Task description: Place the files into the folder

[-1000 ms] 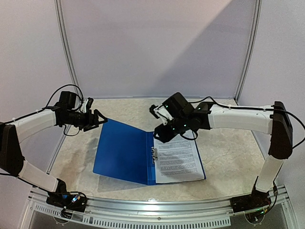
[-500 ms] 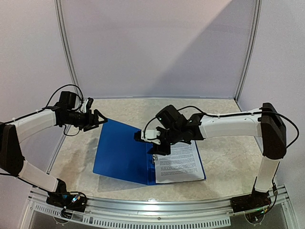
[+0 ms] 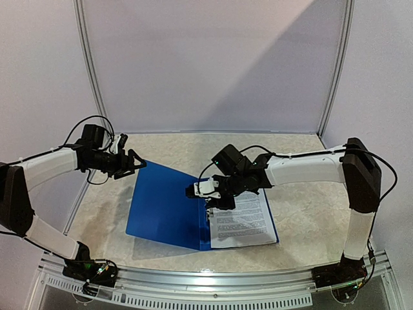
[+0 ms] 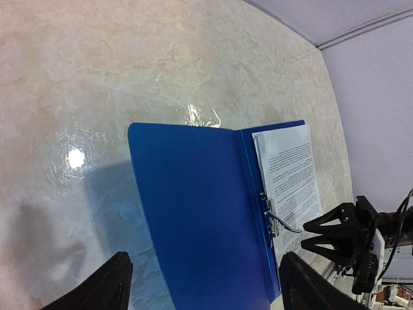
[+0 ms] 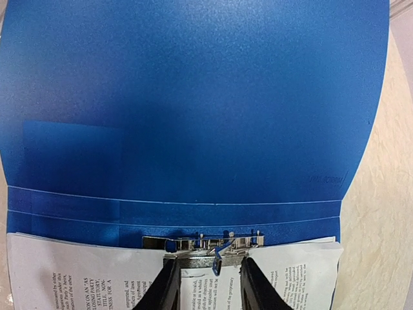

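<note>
Files sit right under the right claw, fingers slightly apart, straddling the metal clip on the spine. Folder lies open mid-worktop, nearer the front edge. Left claw hangs spread wide by the cover's far-left corner.

Marbled beige table, lilac walls

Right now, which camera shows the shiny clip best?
The right wrist view. The clip sits close and sharp there, just ahead of the right tool. The left wrist view shows the clip small, along the folder's spine. The top view shows only a tiny glint.
</note>
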{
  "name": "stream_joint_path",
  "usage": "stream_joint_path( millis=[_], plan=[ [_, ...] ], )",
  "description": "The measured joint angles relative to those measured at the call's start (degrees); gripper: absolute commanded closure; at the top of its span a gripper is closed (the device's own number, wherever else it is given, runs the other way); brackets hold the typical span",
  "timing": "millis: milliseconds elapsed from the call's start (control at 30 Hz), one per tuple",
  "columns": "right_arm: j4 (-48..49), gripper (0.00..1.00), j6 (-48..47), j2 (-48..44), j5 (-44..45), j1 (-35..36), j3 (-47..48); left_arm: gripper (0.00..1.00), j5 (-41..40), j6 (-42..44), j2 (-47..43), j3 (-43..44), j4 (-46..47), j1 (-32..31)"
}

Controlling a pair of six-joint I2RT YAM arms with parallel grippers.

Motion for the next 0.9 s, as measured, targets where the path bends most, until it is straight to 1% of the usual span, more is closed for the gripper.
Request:
stream_joint_path(
  millis=[100,200,300,533,700,900],
  plan=[
    [0.2,0.7,0.3,0.3,0.4,0.0,0.0,0.2,0.0,0.0,0.0,0.0,0.0,0.0],
    [0.3,0.77,0.8,0.4,0.7,0.0,0.0,0.2,0.0,0.0,0.0,0.0,0.0,0.0],
    [0.3,0.81,0.9,0.4,0.9,0.0,0.1,0.2,0.0,0.0,0.0,0.0,0.0,0.0],
    [0.2,0.82,1.0,0.8,0.9,0.0,0.1,0.2,0.0,0.0,0.0,0.0,0.0,0.0],
    [0.1,0.91,1.2,1.6,1.6,0.0,0.8,0.2,0.0,0.0,0.1,0.0,0.0,0.0],
    [-0.9,0.97,1.4,2.9,1.9,0.0,1.7,0.2,0.0,0.0,0.1,0.0,0.0,0.0]
  ],
)
